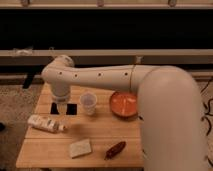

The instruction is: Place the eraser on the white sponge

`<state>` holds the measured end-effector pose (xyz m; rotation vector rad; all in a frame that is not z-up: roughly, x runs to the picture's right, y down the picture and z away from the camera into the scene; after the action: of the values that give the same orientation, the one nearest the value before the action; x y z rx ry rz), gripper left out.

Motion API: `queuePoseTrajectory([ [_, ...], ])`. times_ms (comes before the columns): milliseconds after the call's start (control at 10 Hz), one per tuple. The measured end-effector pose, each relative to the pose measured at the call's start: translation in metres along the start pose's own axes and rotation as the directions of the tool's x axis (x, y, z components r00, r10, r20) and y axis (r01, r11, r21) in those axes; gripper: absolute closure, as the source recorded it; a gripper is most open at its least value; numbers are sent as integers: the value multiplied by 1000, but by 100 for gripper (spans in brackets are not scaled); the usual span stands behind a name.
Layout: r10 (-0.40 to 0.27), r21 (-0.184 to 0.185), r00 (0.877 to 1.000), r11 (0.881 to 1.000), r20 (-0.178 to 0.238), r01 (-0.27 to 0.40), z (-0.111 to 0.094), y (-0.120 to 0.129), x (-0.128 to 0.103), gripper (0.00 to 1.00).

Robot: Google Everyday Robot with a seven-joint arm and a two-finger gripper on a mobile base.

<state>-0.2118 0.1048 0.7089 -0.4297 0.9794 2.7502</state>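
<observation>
One step in hand: lift; gripper (61,106) up, clamped shut on small flat black rectangular eraser (71,108). Next: carry forward to pale squarish white sponge (80,148); lower flat.

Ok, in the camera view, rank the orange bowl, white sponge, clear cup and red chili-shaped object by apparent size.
1. Round orange bowl.
2. Flat white sponge and clear plastic cup: about alike; the sponge is nearer, so unranked.
3. Red chili-shaped object.
The gripper is at the black eraser, above the wooden table's far left.
</observation>
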Motion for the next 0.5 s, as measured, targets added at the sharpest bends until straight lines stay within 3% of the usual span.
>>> queuePoseTrajectory([
  [200,-17,19,1000,1000,15,17,-10,-36,-23,100],
  [500,29,41,996,999,88,-33,-5,-68,-63,100],
])
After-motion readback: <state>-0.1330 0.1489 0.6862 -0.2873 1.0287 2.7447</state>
